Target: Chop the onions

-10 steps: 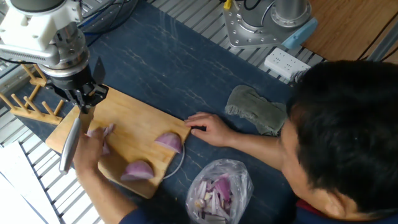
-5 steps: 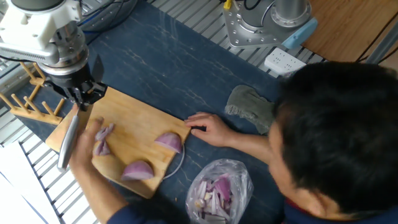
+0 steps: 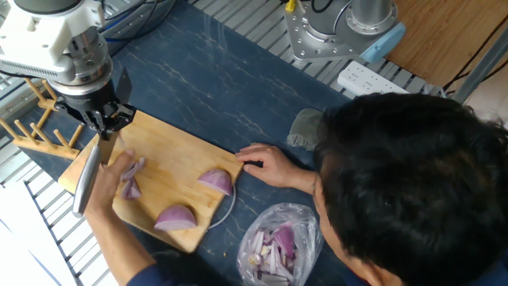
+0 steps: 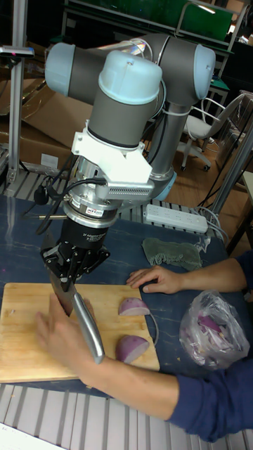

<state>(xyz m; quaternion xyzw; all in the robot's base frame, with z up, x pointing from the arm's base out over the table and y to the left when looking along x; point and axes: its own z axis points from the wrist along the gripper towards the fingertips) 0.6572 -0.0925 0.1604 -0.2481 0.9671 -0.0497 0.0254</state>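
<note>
Overhead, the gripper (image 3: 105, 127) is clamping a knife (image 3: 87, 176) whose metal length is slanting toward seven o'clock over the cutting board (image 3: 178, 155). Two onion wedges (image 3: 216, 181) are lying at the board's four o'clock side, with thinner slivers (image 3: 131, 176) under a person's hand (image 3: 103, 191). Both views are showing the plastic bag (image 3: 278, 242) contents. The tall view is revealing the knife (image 4: 84, 320) crossing that hand (image 4: 67, 337), plus a power strip (image 4: 176, 218).
</note>
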